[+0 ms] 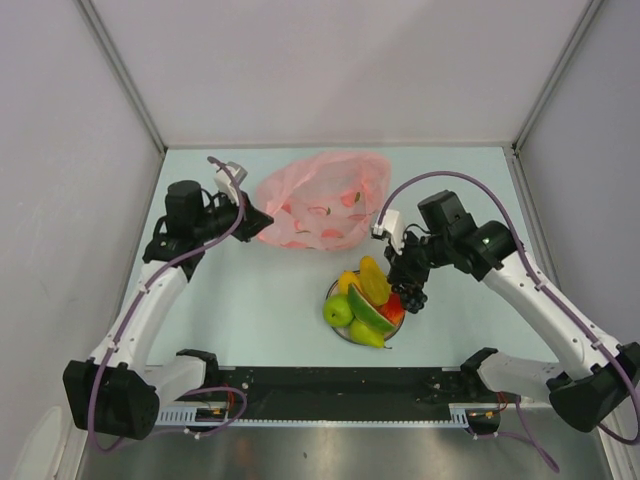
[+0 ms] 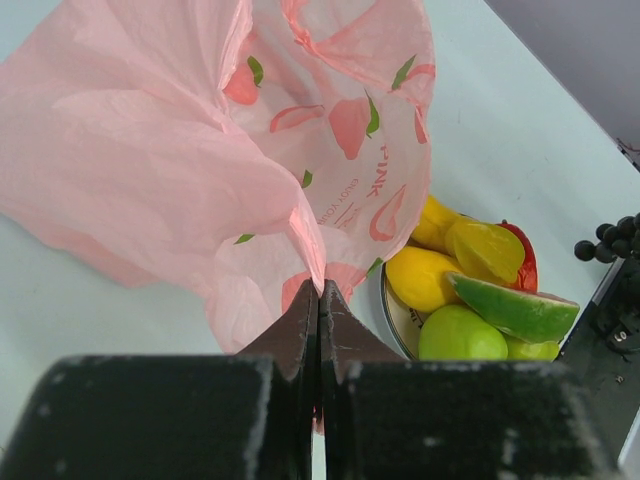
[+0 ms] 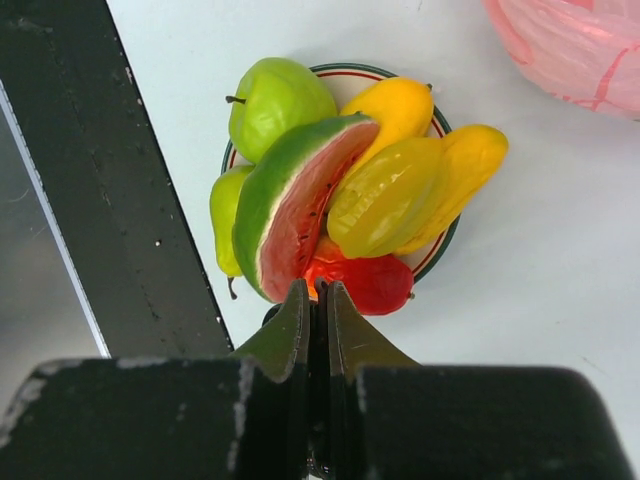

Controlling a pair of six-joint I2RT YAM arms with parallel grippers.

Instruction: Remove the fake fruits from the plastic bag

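Observation:
The pink plastic bag lies crumpled at the back of the table. My left gripper is shut on a fold of its near left edge, seen close in the left wrist view. Fake fruits lie piled on a round plate: a green apple, a watermelon slice, a pear, yellow mangoes and a red fruit. My right gripper hangs over the plate's right edge, shut on the stem of the dark grape bunch. No fruit shows through the bag.
The black base rail runs along the table's near edge, just in front of the plate. Grey walls close the table on the left, back and right.

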